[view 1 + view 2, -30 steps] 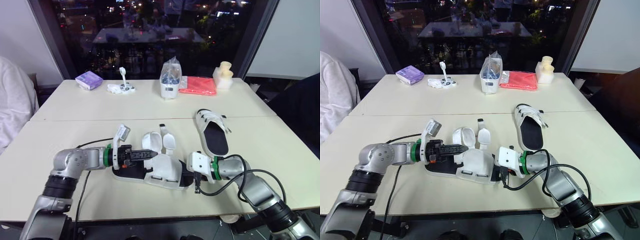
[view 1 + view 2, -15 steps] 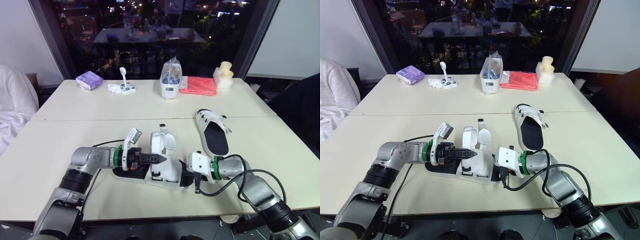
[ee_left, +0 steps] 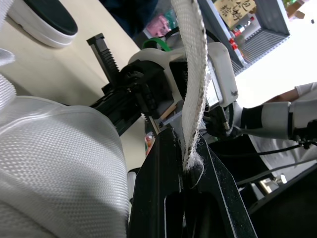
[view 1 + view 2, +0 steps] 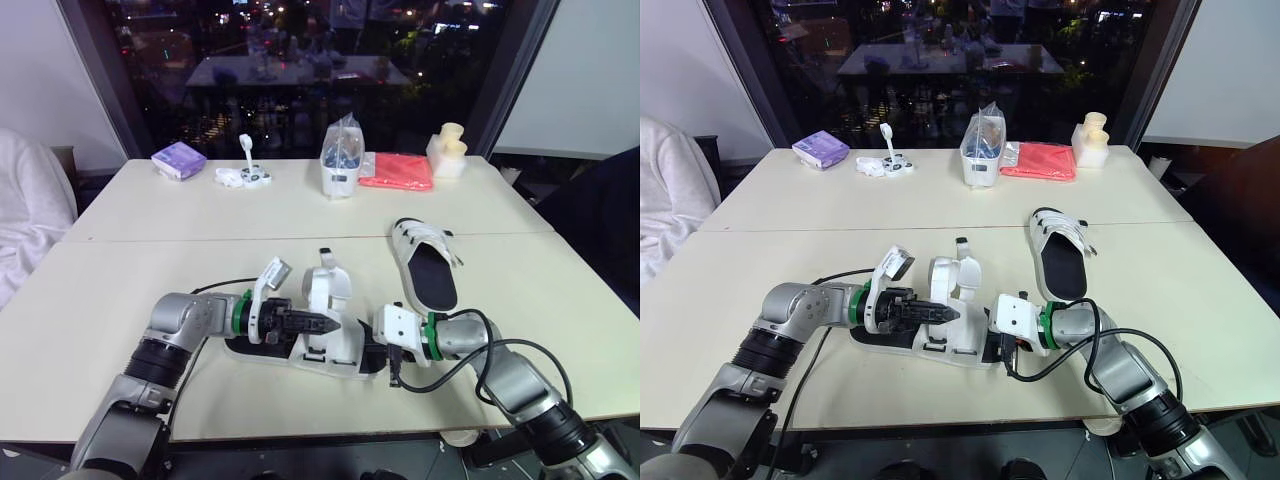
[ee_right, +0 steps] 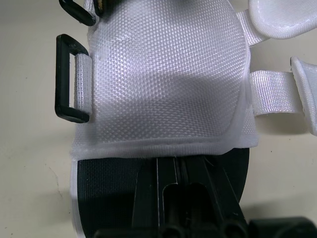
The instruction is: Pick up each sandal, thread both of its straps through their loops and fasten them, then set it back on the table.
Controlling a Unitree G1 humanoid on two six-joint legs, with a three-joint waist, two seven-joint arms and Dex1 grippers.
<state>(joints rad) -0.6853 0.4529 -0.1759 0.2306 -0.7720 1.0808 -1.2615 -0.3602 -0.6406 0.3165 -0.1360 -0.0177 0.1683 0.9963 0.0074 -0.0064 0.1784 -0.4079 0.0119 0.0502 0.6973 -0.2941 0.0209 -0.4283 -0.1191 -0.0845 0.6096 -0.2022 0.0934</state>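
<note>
Dark window glass (image 4: pixel 300 60) backs a cream bench (image 4: pixel 120 290), and at the bench's front edge lies a white sandal (image 4: pixel 340 348) with a black insole, between the two arms.

The left fingers (image 3: pixel 161 198) reach in over this sandal from its left end and are clamped on the frayed tip of a white woven strap (image 3: pixel 194 74), which rises upright above the sandal's mesh upper. The right fingers (image 5: pixel 208 198) come in from the sandal's right end. They are pressed together and lie on the black insole, their tips right at the edge of the white upper; whether they pinch anything there I cannot tell. On one side of that upper a black rectangular loop (image 5: pixel 67 79) is held on by a short white tab through it.

A second sandal (image 4: pixel 428 265) rests just beyond and to the right of the first, apart from it, its straps across the front. Well behind the first sandal, near the window, sit a purple packet (image 4: pixel 178 159), a clear bag (image 4: pixel 340 160) and a red cloth (image 4: pixel 397 172).
</note>
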